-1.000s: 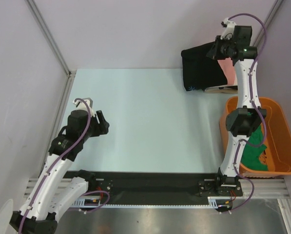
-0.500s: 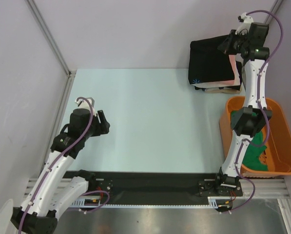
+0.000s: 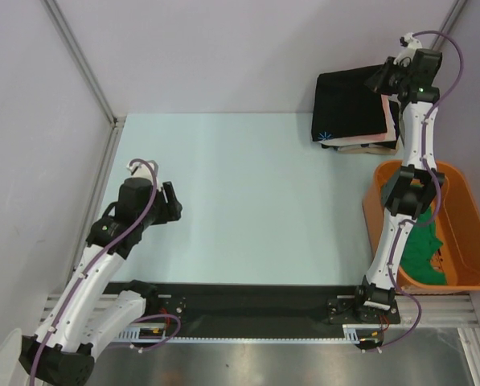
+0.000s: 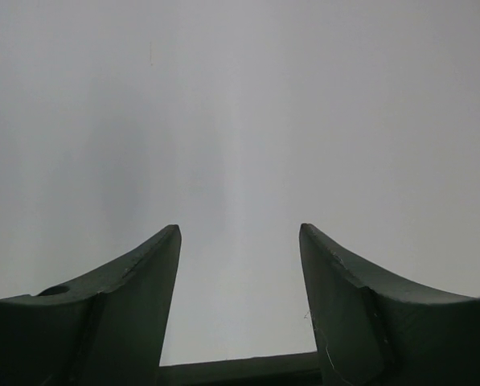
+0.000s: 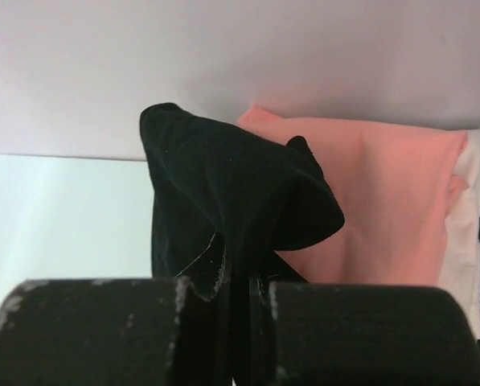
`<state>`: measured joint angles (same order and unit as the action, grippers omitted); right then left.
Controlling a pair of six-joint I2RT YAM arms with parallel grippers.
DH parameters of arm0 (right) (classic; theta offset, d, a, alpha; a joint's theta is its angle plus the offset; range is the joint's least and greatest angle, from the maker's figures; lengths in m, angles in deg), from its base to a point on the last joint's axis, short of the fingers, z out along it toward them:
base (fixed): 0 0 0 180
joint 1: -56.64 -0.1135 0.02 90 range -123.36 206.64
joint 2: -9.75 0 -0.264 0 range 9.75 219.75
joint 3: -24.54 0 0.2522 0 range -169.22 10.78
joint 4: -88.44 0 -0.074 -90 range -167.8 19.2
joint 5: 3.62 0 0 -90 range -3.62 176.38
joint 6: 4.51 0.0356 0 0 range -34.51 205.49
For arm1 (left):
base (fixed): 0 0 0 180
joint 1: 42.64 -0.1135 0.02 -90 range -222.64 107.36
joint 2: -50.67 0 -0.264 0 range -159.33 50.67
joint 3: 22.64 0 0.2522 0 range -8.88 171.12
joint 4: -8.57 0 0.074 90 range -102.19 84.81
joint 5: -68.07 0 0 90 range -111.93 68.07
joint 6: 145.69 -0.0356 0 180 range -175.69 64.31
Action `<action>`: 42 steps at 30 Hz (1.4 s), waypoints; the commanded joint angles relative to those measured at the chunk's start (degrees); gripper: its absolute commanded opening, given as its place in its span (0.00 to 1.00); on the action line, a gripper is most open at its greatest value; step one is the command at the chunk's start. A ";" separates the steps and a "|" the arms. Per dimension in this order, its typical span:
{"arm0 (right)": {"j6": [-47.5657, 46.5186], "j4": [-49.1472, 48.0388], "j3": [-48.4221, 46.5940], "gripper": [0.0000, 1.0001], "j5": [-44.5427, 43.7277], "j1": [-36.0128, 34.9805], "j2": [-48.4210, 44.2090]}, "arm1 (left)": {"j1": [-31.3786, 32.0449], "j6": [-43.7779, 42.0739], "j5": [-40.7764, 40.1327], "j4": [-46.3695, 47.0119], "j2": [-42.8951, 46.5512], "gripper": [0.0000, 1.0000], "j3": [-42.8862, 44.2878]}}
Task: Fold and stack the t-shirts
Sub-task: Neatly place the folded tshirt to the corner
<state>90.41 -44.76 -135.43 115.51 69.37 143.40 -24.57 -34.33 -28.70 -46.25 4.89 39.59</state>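
The folded black t-shirt (image 3: 348, 106) with its blue-white starburst mark (image 3: 326, 136) lies on top of the stack at the far right of the table. Under it show the salmon-pink shirt (image 3: 387, 111), a white one and a tan one (image 3: 368, 149). My right gripper (image 3: 382, 79) is shut on the black shirt's far right edge; the pinched black cloth (image 5: 231, 201) bunches above its jaws, with the pink shirt (image 5: 376, 201) behind. A green shirt (image 3: 419, 248) lies in the orange tub. My left gripper (image 3: 173, 205) is open and empty over bare table, its fingers (image 4: 135, 305) spread.
The orange plastic tub (image 3: 465, 209) stands at the right edge, beside the right arm. Grey walls close the table at the back and sides. A black strip (image 3: 248, 310) runs along the near edge between the arm bases.
My right gripper has carried the black shirt right and back and is still holding its edge over the stack. The left arm has barely moved.
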 commanded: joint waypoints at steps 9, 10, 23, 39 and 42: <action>3.51 -12.29 -4.96 0.00 -1.61 3.70 6.97 | 2.06 -0.36 -1.59 0.72 -0.10 0.66 -0.04; 3.68 -12.64 -5.05 0.00 -1.61 3.96 7.42 | 2.06 -0.36 -1.50 0.72 -0.19 0.66 -0.04; 2.19 -17.83 -7.42 0.00 -8.29 4.76 14.53 | 2.06 -0.54 -1.67 0.80 0.51 0.66 -0.04; 2.27 -21.70 -2.86 1.00 -27.43 5.37 14.99 | 2.06 -0.27 -2.29 1.07 4.65 0.67 -0.13; 4.21 -21.61 -0.57 1.00 -31.58 6.69 9.54 | 2.06 -0.36 -2.02 0.98 5.26 0.67 -0.04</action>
<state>93.15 -63.49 -136.78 92.21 71.97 159.55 -22.78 -34.31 -29.94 -46.30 9.28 39.59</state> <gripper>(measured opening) 0.994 0.669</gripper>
